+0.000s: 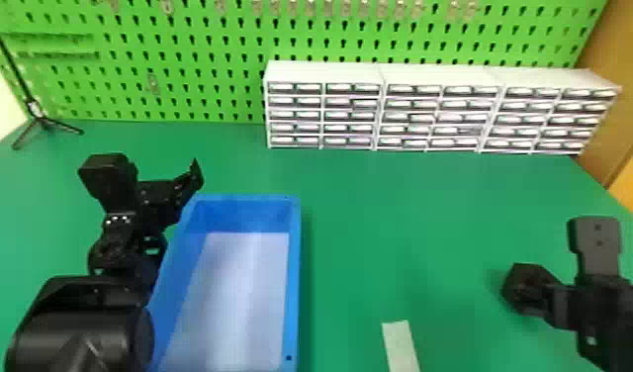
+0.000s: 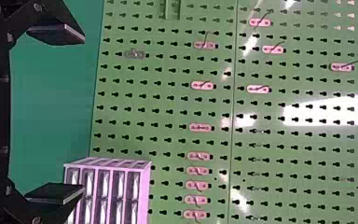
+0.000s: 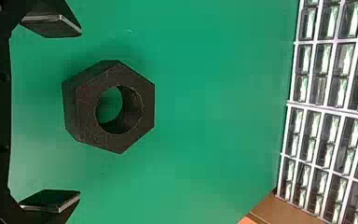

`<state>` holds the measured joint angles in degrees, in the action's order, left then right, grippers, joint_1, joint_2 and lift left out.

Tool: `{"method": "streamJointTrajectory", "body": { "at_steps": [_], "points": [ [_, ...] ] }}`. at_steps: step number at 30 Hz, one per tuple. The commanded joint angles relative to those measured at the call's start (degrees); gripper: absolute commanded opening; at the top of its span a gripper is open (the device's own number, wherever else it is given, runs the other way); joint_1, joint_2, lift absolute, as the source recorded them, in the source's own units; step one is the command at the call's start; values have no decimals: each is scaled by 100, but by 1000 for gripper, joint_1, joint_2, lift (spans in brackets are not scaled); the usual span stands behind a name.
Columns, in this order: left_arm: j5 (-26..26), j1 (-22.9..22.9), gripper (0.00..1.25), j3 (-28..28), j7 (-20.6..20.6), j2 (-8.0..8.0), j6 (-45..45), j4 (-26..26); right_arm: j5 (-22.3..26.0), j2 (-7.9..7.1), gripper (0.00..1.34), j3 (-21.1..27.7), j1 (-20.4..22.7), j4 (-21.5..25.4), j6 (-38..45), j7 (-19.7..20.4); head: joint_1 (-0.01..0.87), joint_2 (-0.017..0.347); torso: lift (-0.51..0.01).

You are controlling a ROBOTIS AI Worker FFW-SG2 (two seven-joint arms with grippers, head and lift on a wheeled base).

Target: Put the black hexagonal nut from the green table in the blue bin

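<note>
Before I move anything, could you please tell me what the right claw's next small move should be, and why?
I would ease the right claw slightly closer to the black hexagonal nut before closing: its fingers stand apart, with the nut centred between their lines, but most of it seems to lie beyond their tips.

Green table [image 1: 360, 212]: blue bin [image 1: 295, 277], pale strip [image 1: 401, 346] right of it; white drawer units [image 1: 325, 71] before pegboard [image 1: 192, 64]; tripod [image 1: 42, 121] left.

There is one nut [image 3: 86, 114], one blue bin [image 1: 294, 277], three drawer cabinets [image 1: 438, 116], one tripod [image 1: 37, 113] and one pale strip [image 1: 401, 346].
</note>
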<state>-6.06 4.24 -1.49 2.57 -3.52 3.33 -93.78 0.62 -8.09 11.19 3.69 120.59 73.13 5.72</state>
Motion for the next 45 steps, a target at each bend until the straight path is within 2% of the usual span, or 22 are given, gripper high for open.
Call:
{"method": "streamJointTrajectory", "body": {
  "at_steps": [1,23,30,36,45],
  "points": [
    [0,-2,1089,9,7,1,1,0,0,9,1255,6,9,0,9,-1,686,28,-96],
    [0,15,1089,26,7,-8,1,0,26,0,1253,6,-44,-18,35,-1,686,28,-96],
    [-9,15,1089,26,7,1,1,0,149,-70,1250,68,-185,-44,149,-1,686,28,-96],
    [-9,15,1089,44,7,1,1,0,360,-246,1250,156,-448,-132,387,-1,686,28,-96],
    [0,33,1089,61,7,1,1,0,1028,-826,1247,103,-985,-519,879,-71,686,28,-96]
  ]
}}
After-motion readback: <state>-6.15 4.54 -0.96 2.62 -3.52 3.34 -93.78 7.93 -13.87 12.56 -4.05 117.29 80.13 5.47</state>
